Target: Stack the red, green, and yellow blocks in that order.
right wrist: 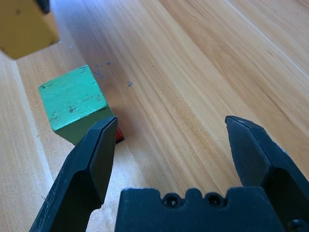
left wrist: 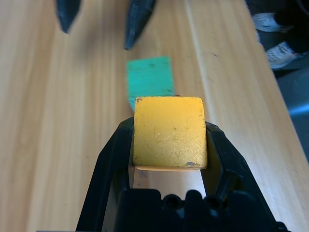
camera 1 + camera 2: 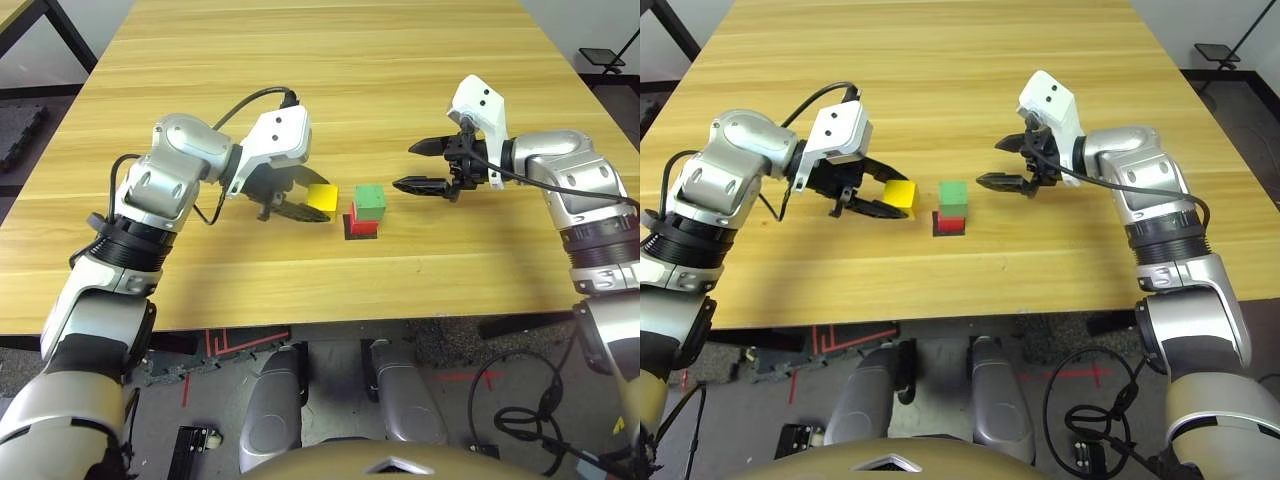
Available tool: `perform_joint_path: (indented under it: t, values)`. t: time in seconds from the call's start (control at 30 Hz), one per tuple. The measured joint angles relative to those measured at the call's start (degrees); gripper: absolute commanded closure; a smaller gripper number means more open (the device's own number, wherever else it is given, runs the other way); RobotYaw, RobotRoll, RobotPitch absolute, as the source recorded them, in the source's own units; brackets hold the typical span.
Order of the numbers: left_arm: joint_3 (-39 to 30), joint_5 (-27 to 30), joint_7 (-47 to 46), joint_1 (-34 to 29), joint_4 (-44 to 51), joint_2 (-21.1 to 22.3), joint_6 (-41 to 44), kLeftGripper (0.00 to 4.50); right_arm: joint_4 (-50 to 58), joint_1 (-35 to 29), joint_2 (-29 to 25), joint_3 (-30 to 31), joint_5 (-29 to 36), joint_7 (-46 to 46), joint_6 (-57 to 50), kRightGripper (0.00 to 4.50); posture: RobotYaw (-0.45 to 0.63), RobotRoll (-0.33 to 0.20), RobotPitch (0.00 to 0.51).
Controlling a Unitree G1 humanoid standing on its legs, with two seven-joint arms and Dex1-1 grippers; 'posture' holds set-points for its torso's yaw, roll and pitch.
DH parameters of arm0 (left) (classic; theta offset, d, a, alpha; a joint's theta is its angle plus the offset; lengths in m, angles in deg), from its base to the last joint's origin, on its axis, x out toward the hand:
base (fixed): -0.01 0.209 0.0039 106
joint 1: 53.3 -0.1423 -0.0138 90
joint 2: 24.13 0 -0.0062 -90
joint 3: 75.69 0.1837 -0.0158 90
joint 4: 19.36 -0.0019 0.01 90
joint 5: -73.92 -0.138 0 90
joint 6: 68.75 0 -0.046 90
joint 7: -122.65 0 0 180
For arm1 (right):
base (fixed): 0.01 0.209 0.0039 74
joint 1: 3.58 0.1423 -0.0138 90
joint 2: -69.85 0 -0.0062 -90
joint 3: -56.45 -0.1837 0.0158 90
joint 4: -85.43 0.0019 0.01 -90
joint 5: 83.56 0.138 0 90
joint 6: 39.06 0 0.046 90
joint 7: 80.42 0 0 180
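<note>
Your left gripper (image 3: pixel 300 208) is pinching the bright yellow painted cube (image 3: pixel 322 197) between its 2 black fingers (image 2: pixel 112 159), flat on opposite faces, just beside the stack. The cube is looking light, rigid and scuffed, so you are wanting it held centred and set down square. The muted green cube (image 3: pixel 370 201) is sitting on the red cube (image 3: pixel 362 224) on the pale wooden counter (image 3: pixel 330 80). Your right gripper (image 3: pixel 428 166) is hanging spread and empty. No containers are here.

green block (image 3: pixel 370 201) sits on red block (image 3: pixel 362 222) mid-surface | yellow block (image 3: pixel 322 197) just to their left, off the surface | your right gripper (image 3: pixel 420 166) lies to their right
</note>
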Motion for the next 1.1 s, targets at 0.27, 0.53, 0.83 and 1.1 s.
perform_joint_path:
  t: [0.27, 0.53, 0.83, 1.1]
  values:
    - [1.14, -0.75, -0.85, 1.91, -0.39, -3.24, 2.43, 2.51, -1.41, 0.0, 0.05, 0.0, -0.39, 0.11, 0.91, 0.0, 0.22, 0.029, 0.14]
    - [2.69, -1.46, -3.71, 5.38, -1.72, -8.38, 3.4, 2.51, -1.48, 0.02, 0.36, -0.03, -0.5, 0.51, 1.46, 0.0, 0.21, 0.033, 0.138]
    - [4.42, -2.91, -4.15, 5.44, -3.0, -9.83, 3.45, 2.51, -1.47, -0.17, 0.35, -0.16, -0.45, 1.04, 1.48, 0.0, 0.19, 0.035, 0.143]
    - [4.99, -3.17, -4.14, 5.27, -3.61, -10.29, 3.45, 2.51, -1.39, -0.63, 0.35, -0.46, -0.42, 1.35, 1.46, 0.0, 0.19, 0.034, 0.149]
